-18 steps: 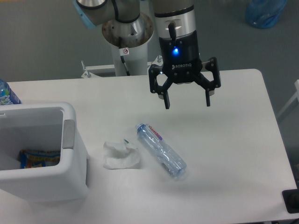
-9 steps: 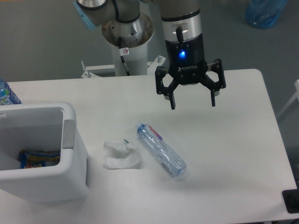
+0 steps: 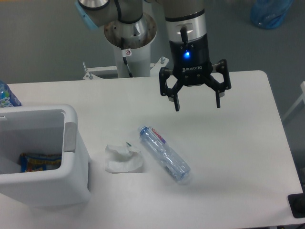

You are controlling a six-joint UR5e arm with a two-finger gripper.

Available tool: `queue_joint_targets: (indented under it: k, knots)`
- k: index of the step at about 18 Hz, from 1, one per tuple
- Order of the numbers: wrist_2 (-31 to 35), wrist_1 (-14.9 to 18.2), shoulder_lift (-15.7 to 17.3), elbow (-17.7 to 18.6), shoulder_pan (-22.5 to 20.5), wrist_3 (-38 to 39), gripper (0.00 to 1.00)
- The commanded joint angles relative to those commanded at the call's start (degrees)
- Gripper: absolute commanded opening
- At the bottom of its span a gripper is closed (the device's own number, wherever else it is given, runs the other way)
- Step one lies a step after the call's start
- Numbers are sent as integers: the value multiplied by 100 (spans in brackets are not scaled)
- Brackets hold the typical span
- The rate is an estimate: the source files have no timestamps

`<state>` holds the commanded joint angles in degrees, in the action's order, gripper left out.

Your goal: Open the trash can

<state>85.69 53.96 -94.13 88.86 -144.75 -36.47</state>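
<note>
White plastic trash can (image 3: pixel 43 176) is seen at the left edge of the surface (image 3: pixel 238 157), near the front, partly cut off by the frame. Its top is open; the interior is visible, and a colourful wrapper (image 3: pixel 40 161) is seen lying inside. A grey push tab (image 3: pixel 70 137) is noted on the rim facing right. The gripper (image 3: pixel 196 104) is held above the back of the surface, well apart from the trash can, with its two fingers spread wide and nothing between them; a blue light is lit on its body. A clear plastic bottle (image 3: pixel 164 153) is laid on its side near the middle of the surface, angled diagonally. A crumpled white tissue (image 3: pixel 123 158) is seen just beside the bottle, between it and the trash can. A second bottle with a blue label (image 3: pixel 5 95) is partly visible at the left edge behind the trash can.
</note>
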Motion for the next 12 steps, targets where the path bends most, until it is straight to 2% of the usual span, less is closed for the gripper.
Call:
queue_joint_targets:
  k: [5, 12]
  knots:
    - [131, -18, -88, -44, 17, -9, 100]
    - [132, -9, -26, 0, 9, -18, 100]
